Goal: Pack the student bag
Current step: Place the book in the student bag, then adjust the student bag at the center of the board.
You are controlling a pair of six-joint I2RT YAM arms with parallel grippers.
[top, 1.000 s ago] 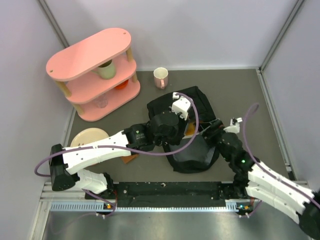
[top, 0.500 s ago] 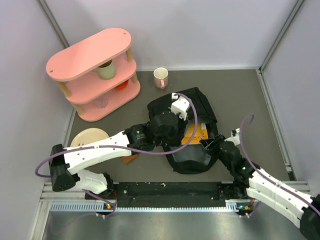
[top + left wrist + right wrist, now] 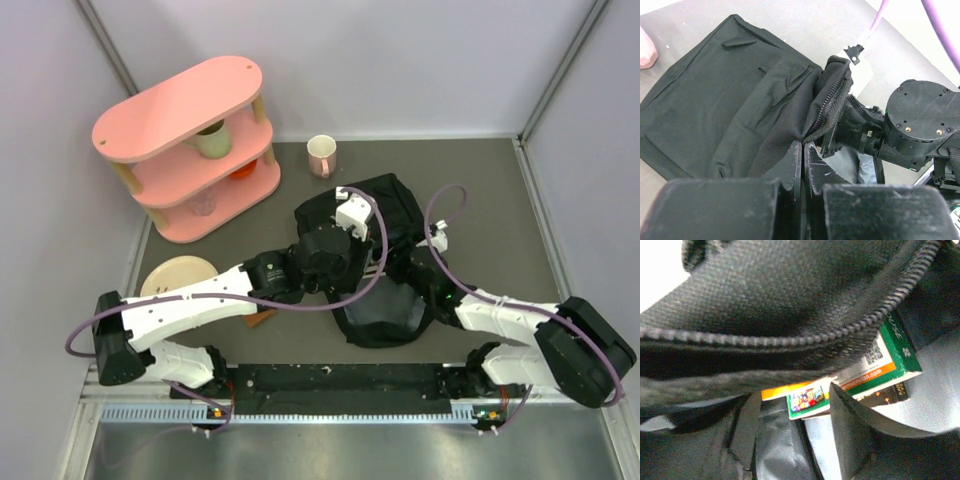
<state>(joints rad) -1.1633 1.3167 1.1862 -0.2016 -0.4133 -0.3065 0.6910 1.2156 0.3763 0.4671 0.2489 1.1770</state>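
The student bag (image 3: 392,198) lies mid-table, black and floppy, its zipped mouth held up. My left gripper (image 3: 803,146) is shut on the fabric at the bag's zip edge (image 3: 832,95). My right gripper (image 3: 792,389) reaches inside the mouth under the zip (image 3: 790,342). Its fingers (image 3: 850,430) stand partly apart. The corner of a green book (image 3: 890,352) and an orange book edge (image 3: 774,391) lie between the tips, and no clamp on them shows. In the top view the right wrist (image 3: 412,268) is sunk in the opening and its fingers are hidden.
A pink three-tier shelf (image 3: 190,110) stands at the back left with a green cup (image 3: 212,140) in it. A white mug (image 3: 321,155) sits behind the bag. A cream plate (image 3: 178,272) lies near the left arm. Walls close in on both sides.
My right arm swung left and pushed its gripper into the bag's mouth, jaws narrowing. The orange book seen from above is now covered. The left gripper kept its hold, shifting slightly left.
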